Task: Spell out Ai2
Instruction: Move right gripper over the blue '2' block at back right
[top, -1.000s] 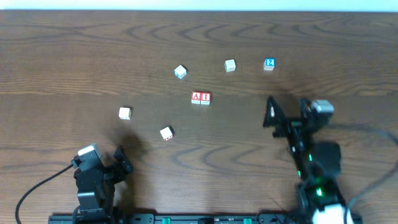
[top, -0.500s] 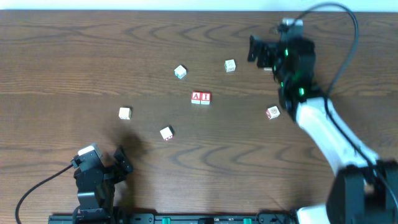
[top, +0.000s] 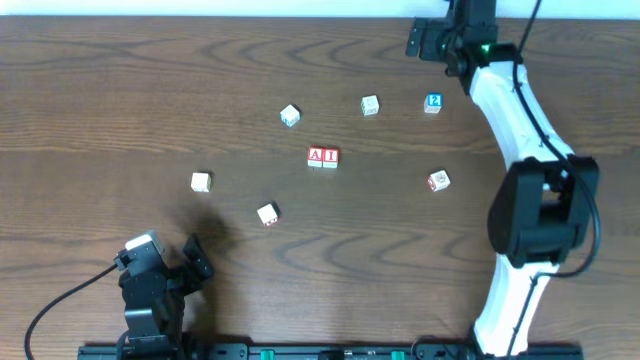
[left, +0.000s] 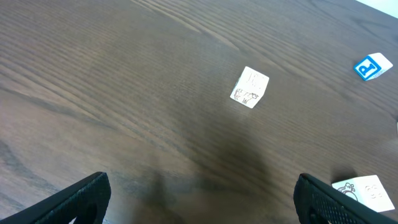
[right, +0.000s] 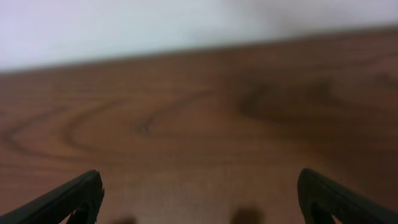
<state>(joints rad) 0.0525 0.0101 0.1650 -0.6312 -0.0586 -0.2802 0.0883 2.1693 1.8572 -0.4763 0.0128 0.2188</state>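
Observation:
The red A and I blocks (top: 323, 156) sit side by side at mid table. The blue 2 block (top: 432, 102) lies to their far right, apart from them. My right gripper (top: 418, 40) is open and empty, stretched out over the table's far edge, beyond the 2 block. In the right wrist view its jaws (right: 202, 202) frame only bare wood and a white wall. My left gripper (top: 196, 257) is open and empty at the near left. Its wrist view shows the jaws (left: 202, 205) above bare table.
White blocks lie scattered at far centre (top: 290, 116), far right (top: 370, 105), left (top: 201, 181), near left (top: 267, 214) and right (top: 438, 181). The left wrist view shows a white block (left: 250, 87), a blue-printed one (left: 373, 66) and another white one (left: 367, 193).
My right arm swung from the near right out to the table's far edge. A white block now shows at the right where the gripper was. The left arm has not moved.

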